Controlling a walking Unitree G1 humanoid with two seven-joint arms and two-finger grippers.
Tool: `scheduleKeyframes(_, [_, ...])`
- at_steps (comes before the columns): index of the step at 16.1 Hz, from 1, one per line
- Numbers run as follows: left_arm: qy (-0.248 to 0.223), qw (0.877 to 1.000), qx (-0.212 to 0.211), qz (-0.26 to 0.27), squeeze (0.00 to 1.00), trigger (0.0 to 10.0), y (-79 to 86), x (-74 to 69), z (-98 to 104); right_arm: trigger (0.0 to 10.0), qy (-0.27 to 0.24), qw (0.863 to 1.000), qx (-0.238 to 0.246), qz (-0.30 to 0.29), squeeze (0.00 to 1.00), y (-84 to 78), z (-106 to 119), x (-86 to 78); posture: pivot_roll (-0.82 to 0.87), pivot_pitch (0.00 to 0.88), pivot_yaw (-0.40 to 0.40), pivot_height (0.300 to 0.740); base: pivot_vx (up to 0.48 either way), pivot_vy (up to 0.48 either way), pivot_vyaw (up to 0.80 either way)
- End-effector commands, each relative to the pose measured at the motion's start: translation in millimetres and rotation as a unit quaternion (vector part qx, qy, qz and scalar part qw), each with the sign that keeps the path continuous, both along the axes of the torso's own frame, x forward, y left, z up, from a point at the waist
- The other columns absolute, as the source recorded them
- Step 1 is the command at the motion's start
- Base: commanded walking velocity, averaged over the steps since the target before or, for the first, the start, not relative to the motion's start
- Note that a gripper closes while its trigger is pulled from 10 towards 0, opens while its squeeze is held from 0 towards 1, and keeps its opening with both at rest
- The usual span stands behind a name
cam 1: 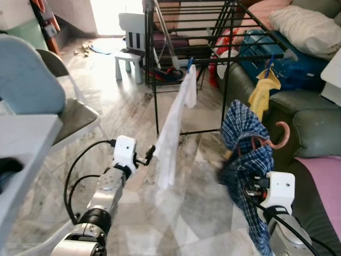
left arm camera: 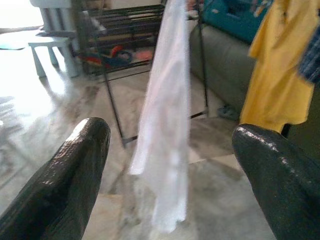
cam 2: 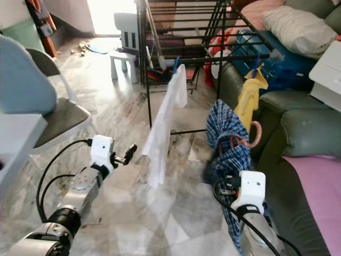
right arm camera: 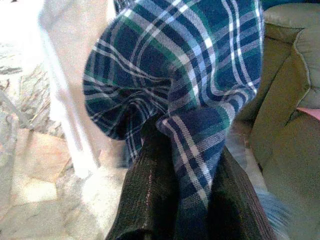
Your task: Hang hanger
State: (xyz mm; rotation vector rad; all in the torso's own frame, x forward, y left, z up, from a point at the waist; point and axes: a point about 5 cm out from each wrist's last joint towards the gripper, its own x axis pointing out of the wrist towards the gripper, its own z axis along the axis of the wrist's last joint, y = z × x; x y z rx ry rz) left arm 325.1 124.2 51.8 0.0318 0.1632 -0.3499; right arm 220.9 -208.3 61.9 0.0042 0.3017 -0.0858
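The hanger, draped in a blue plaid shirt, is held up by the right gripper, whose fingers are clamped on the cloth. The drying rack's rail lies ahead and above, beyond the hook. The left gripper is held apart-fingered beside the white cloth, idle.

three garments are counted: one white cloth ahead of the left gripper, one yellow cloth beyond the right gripper, one blue plaid shirt clamped in it. one drying rack, one stool and two chairs are counted.
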Motion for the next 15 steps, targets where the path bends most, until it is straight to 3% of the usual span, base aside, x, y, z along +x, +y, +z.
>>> scheduleKeyframes(1, [-0.003,1.000,0.002,-0.008,0.00,10.0,-7.0,2.2,3.0,10.0,-0.013,1.000,-0.008,-0.006,0.00,-6.3,5.9,0.7,0.03,0.000,-0.025,0.740,0.330,0.000,0.52])
scheduleKeyframes(15, [-0.003,1.000,0.004,-0.014,0.00,10.0,-13.9,2.5,4.1,10.0,-0.005,1.000,-0.008,-0.008,0.00,-4.8,2.9,4.0,0.03,0.000,-0.023,0.740,0.357,0.000,0.04])
